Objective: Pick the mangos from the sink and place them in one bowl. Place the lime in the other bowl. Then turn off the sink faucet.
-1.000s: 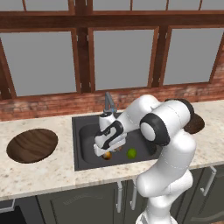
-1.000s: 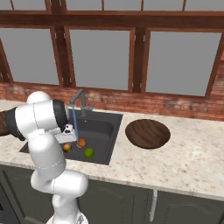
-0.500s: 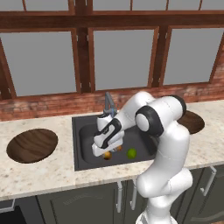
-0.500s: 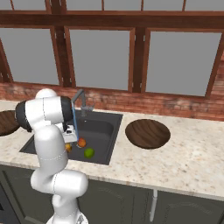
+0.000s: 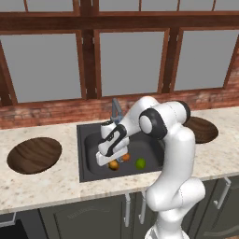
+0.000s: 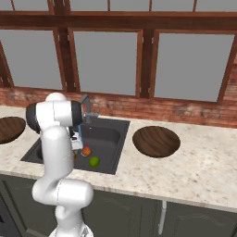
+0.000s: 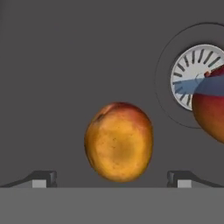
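The orange-yellow mango (image 7: 119,141) lies on the floor of the dark sink (image 7: 65,65), just ahead of my open gripper (image 7: 111,179) and centred between its fingertips (image 7: 41,179), which do not touch it. The orange-red mango (image 7: 212,107) sits to its right, partly over the silver drain (image 7: 188,76). From the left base view, my gripper (image 5: 110,158) hangs low in the sink (image 5: 88,140) right above the yellow mango (image 5: 113,165), with the red mango (image 5: 125,158) and the lime (image 5: 140,163) beside it. The faucet (image 5: 115,108) stands behind the basin.
One wooden bowl (image 5: 34,155) rests on the counter left of the sink, the other bowl (image 5: 201,130) to its right. A brick ledge and windows run behind the counter. A bluish streak crosses the drain in the hand view.
The hand has sunk lower and slightly left into the sink, closer to the yellow mango. Its jaws have stayed open and the fruits have not moved.
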Motion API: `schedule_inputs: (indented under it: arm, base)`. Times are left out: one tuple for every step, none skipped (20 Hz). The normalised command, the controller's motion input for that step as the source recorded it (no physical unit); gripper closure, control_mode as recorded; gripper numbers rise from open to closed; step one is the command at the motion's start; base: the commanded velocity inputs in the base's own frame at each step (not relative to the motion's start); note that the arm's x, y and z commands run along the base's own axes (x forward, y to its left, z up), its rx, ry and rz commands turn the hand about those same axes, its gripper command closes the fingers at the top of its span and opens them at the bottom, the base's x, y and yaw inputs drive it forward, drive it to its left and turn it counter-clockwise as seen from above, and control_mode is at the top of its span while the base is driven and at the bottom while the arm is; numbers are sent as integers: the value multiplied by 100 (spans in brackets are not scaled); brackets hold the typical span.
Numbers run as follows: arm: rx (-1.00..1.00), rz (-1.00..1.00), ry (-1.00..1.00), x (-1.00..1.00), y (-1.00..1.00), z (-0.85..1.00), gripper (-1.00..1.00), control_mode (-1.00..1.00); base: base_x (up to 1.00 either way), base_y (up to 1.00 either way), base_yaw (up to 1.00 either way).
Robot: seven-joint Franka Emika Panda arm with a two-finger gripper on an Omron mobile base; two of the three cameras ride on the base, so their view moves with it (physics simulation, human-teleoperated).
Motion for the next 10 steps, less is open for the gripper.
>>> schedule_inputs:
  arm:
    - [0, 0, 0, 26, 6, -20, -100, -100]
    - [0, 0, 1, 26, 6, -21, -100, -100]
    - [0, 0, 1, 26, 5, -23, -100, -100]
    - [0, 1, 1, 27, 4, -26, -100, -100]
    - [0, 0, 2, 28, 1, -27, -100, -100]
    - [0, 0, 1, 26, 1, -28, -100, -100]
    - [0, 0, 1, 26, 0, -29, -100, -100]
    - [0, 0, 1, 24, 0, -28, -100, -100]
    - [0, 0, 1, 13, 0, -23, -100, -100]
    - [0, 0, 0, 2, 0, -21, -100, -100]
  base:
    - [0, 0, 0]
    - [0, 0, 0]
    - [0, 0, 0]
    - [0, 0, 0]
    - [0, 0, 0]
    - [0, 0, 0]
    - [0, 0, 0]
    - [0, 0, 0]
    - [0, 0, 0]
    - [0, 0, 0]
